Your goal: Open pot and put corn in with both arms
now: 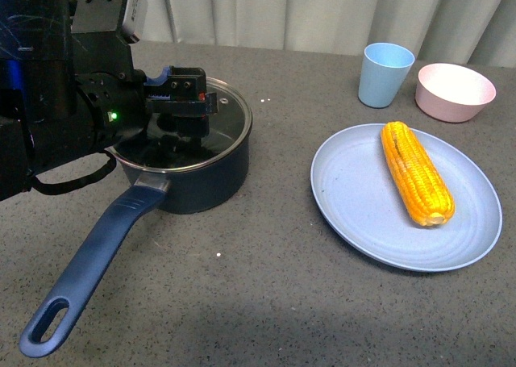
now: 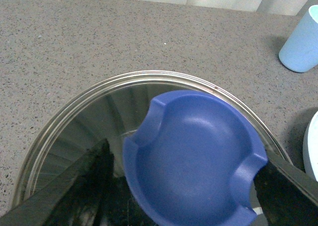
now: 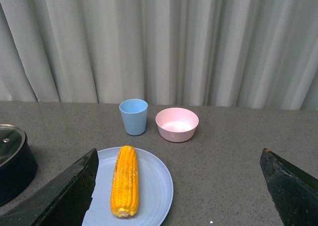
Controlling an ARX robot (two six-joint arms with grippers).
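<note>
A dark navy metal saucepan (image 1: 211,183) is seen on the left of a grey speckled table (image 1: 266,294), with its glass lid (image 1: 232,118) seated on the rim and its long blue handle (image 1: 101,264) angled toward the near left edge. The left gripper (image 1: 179,101) is held directly over the lid. In the left wrist view its two black fingers (image 2: 79,186) are spread to either side of the lid's blue knob (image 2: 194,161). A narrow gap is visible on one side, while contact on the other side cannot be judged. A yellow-orange corn cob (image 1: 417,173) is laid lengthwise on a light blue round plate (image 1: 355,214) to the right, well apart from the saucepan. Behind the plate a light blue cup (image 1: 385,74) and a pink bowl (image 1: 454,91) are set side by side. The right gripper (image 3: 179,151) is shown only by its own wrist camera, with its fingers wide apart and nothing between them, facing the plate from the near side, with a pale curtain (image 3: 149,37) beyond.
</note>
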